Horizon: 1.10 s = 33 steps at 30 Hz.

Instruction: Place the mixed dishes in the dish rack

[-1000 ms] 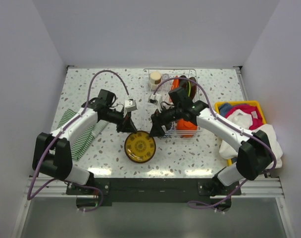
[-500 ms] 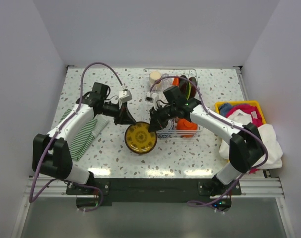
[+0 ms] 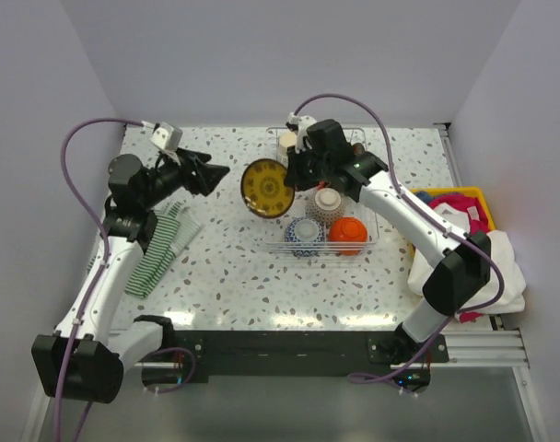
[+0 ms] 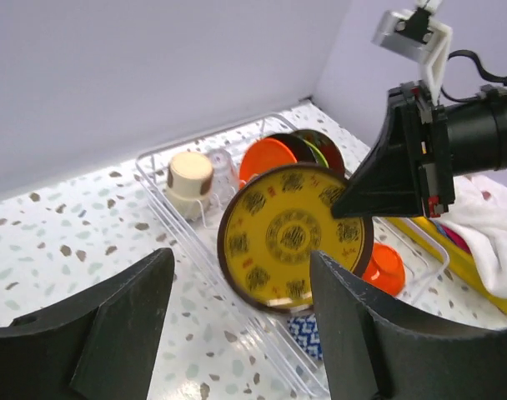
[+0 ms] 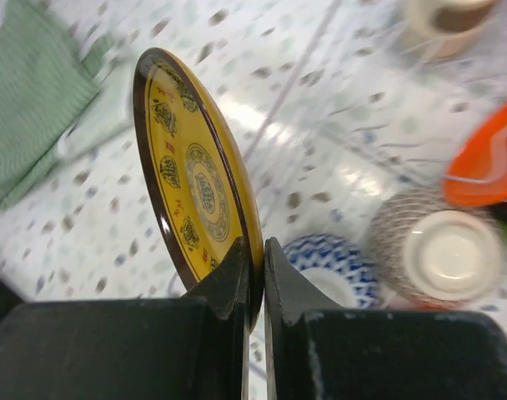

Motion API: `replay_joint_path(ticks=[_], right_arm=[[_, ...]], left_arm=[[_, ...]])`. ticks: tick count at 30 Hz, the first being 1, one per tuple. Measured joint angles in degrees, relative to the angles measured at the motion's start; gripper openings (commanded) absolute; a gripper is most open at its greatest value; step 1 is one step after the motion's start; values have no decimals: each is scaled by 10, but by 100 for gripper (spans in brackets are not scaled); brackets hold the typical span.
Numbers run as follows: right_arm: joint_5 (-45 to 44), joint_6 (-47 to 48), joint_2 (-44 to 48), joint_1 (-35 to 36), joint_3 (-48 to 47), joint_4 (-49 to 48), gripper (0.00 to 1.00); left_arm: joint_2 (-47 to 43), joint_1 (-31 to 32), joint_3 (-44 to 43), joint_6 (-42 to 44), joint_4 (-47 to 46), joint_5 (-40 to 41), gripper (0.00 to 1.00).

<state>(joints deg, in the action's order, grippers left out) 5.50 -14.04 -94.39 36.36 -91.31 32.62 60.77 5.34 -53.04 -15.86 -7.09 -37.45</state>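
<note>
A second ago the yellow dark-patterned plate (image 3: 266, 187) lay flat on the table (image 3: 225, 267); it has since been lifted away. The dish rack (image 3: 321, 250) sits at the table's far middle, with bowls (image 3: 306, 230) and cups (image 3: 328, 201) inside. The plate hangs on edge at the rack's left side, its rim pinched tight in the right gripper (image 5: 253, 267). The left gripper (image 3: 220, 172), spread wide and empty, hovers just left of it.

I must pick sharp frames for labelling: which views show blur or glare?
Right wrist: the dark-patterned plate in the right end effector is fairly sharp; the beige cup and orange dish behind it are smeared. Left wrist: dish rack sharp. Top external: glare along the table's near edge.
</note>
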Motion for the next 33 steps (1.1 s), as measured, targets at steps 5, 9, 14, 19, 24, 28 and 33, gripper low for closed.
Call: replay_joint_path(ticks=[5, 9, 14, 19, 24, 28, 33], right_arm=[[-234, -33, -31, 0, -72, 8, 0], [-377, -45, -67, 0, -90, 5, 0], [-474, -59, -108, 1, -90, 14, 0], [-524, -61, -129, 3, -91, 17, 0], [-553, -61, -147, 4, -106, 16, 0], [-558, -64, -169, 4, -119, 16, 0], [-559, -70, -200, 9, -136, 10, 0]], left_arm=[[-5, -1, 0, -23, -18, 50, 71], [-6, -1, 9, -26, -10, 62, 71], [-9, -1, 20, -26, -5, 63, 70], [-12, -1, 23, -26, 0, 63, 70], [-14, -1, 25, -26, 7, 62, 70], [-16, -1, 29, -26, 10, 62, 70], [-16, -1, 31, -25, 17, 62, 70]])
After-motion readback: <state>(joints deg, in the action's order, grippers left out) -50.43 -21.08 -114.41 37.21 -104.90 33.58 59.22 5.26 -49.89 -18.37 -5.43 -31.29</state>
